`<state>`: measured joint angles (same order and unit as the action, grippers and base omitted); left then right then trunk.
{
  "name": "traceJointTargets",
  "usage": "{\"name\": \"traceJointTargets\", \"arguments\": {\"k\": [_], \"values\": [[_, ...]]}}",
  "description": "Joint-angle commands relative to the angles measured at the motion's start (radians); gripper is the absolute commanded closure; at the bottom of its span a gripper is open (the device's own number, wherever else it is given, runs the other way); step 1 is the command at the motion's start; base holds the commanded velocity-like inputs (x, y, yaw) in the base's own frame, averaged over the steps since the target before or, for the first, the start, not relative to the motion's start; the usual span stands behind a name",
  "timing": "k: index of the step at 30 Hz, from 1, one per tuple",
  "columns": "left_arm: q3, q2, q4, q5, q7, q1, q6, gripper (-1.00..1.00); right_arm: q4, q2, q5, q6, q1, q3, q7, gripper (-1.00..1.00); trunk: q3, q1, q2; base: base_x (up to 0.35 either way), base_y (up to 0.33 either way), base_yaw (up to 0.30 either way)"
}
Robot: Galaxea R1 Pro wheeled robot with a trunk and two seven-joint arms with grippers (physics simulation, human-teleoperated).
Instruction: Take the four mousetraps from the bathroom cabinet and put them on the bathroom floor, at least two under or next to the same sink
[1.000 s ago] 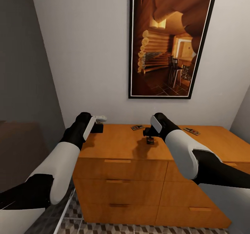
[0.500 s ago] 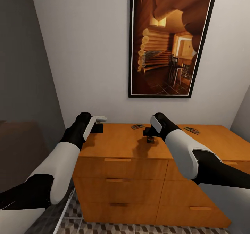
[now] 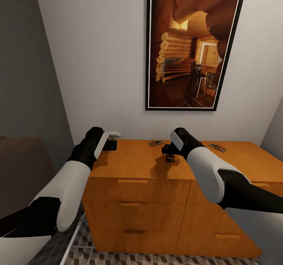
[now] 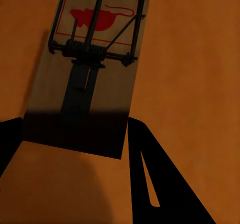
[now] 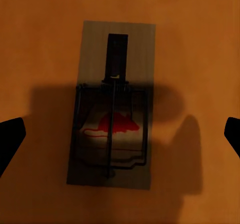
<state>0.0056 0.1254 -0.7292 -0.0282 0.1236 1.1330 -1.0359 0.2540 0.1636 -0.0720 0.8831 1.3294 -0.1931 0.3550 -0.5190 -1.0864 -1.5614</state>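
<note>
nothing has moved; both grippers, left (image 4: 75, 134) and right (image 5: 120, 134), hover spread over mousetraps (image 5: 112, 104).

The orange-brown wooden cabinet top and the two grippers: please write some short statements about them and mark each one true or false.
1. Small flat brown mousetraps lie on the flat top of the orange-brown wooden cabinet. True.
2. In the right wrist view, the mousetrap with a red mouse print lies between the open fingers of the right gripper. True.
3. The left gripper is holding a mousetrap up in the air. False: the trap lies flat on the wood, with the fingers on either side.
4. One cabinet drawer is pulled open. False: all drawer fronts look closed.
5. A framed picture hangs above the cabinet. True.
</note>
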Motion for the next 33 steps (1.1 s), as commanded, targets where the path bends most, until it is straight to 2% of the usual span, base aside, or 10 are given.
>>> {"name": "traceJointTargets", "arguments": {"k": [1, 16, 19, 27, 33], "values": [[0.001, 0.0, -0.001, -0.001, 0.002, 0.001, -0.004, 1.0, 0.001, 0.001, -0.008, 0.002, 0.001, -0.003, 0.009, -1.0, -0.001, 0.0, -0.001, 0.0, 0.0, 0.0], [0.001, 0.0, -0.004, 0.002, 0.002, 0.001, -0.005, 1.0, 0.0, -0.001, -0.008, 0.012, 0.001, 0.0, 0.012, -1.0, -0.001, 0.0, -0.001, 0.0, 0.0, 0.0], [0.001, 0.0, -0.003, 0.002, 0.002, 0.001, -0.005, 1.0, -0.001, 0.002, -0.009, 0.018, 0.001, -0.001, 0.037, -1.0, -0.001, 0.0, -0.001, 0.0, 0.0, 0.0], [0.001, 0.0, -0.003, 0.002, 0.002, 0.001, -0.004, 1.0, -0.002, 0.005, -0.01, 0.018, 0.001, -0.004, 0.045, -1.0, -0.001, 0.0, -0.001, 0.0, 0.0, 0.0], [0.001, 0.0, -0.003, 0.002, 0.002, 0.001, -0.004, 1.0, -0.004, 0.005, -0.01, 0.012, 0.001, -0.037, 0.046, -1.0, -0.001, 0.0, -0.001, 0.0, 0.0, 0.0]]}}
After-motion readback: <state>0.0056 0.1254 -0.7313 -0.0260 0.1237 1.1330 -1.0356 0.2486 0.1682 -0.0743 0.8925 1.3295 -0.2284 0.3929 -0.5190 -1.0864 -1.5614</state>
